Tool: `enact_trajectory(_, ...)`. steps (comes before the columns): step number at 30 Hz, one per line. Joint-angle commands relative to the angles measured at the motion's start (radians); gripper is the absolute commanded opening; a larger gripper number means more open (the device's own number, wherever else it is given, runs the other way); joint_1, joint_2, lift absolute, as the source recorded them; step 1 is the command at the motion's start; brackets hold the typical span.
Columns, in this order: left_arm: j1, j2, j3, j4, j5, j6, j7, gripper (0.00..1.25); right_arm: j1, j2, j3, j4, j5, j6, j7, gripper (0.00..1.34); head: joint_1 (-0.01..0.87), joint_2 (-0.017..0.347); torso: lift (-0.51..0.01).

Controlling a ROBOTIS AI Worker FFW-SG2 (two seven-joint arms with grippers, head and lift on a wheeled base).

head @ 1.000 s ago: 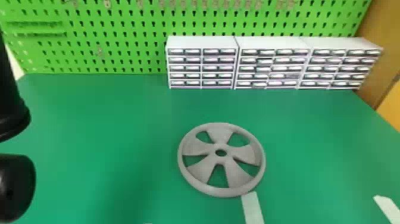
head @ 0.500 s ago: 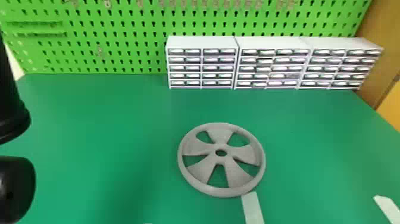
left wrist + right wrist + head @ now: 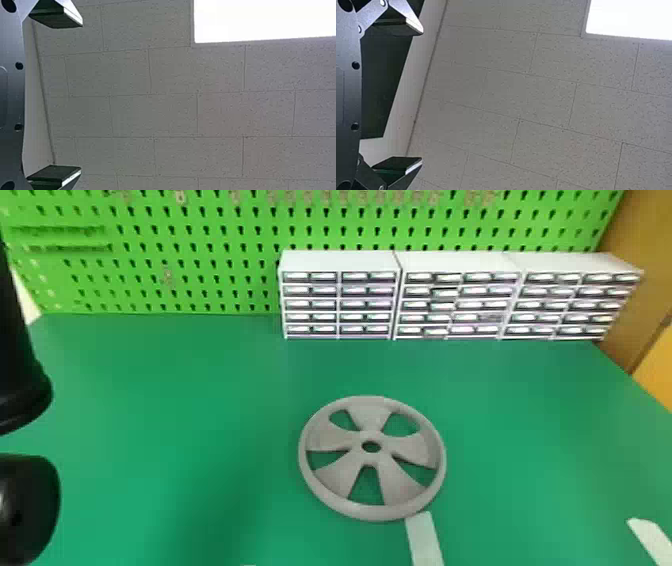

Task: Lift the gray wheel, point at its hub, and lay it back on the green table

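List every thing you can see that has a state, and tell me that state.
Gray wheel: lying flat on the green table, not gripped.
Left gripper: open, empty.
Right gripper: open, empty.
Drawer cabinets: upright, side by side in a row along the back.
Pegboard: upright behind the table.
Ceiling light: lit.

A hand could pass between the gray wheel [image 3: 371, 434] and the drawer cabinets [image 3: 457, 297] blocking the back.
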Motion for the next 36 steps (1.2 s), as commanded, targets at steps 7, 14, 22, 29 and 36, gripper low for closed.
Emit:
enact_trajectory(7,0.005,0.000,-0.012,0.022,0.008,0.014,0.010,1.25,0.011,0.001,0.007,0.003,-0.005,0.010,-0.002,1.19,0.692,0.048,-0.093)
enact_trajectory(14,0.040,-0.002,-0.018,0.067,0.008,0.045,0.023,1.25,0.057,0.003,0.007,0.046,-0.003,0.057,-0.009,1.19,0.692,0.048,-0.093)
enact_trajectory(22,0.112,-0.003,-0.007,0.151,0.013,0.092,0.023,1.25,0.143,0.016,-0.008,0.103,-0.001,0.094,-0.009,1.19,0.692,0.048,-0.093)
enact_trajectory(29,0.195,-0.003,0.002,0.205,0.010,0.137,0.023,1.25,0.247,0.026,-0.037,0.146,0.000,0.146,-0.009,1.19,0.692,0.048,-0.093)
enact_trajectory(36,0.276,-0.009,0.036,0.249,0.008,0.169,0.023,1.25,0.344,0.033,-0.068,0.174,-0.006,0.185,-0.009,1.19,0.692,0.048,-0.093)
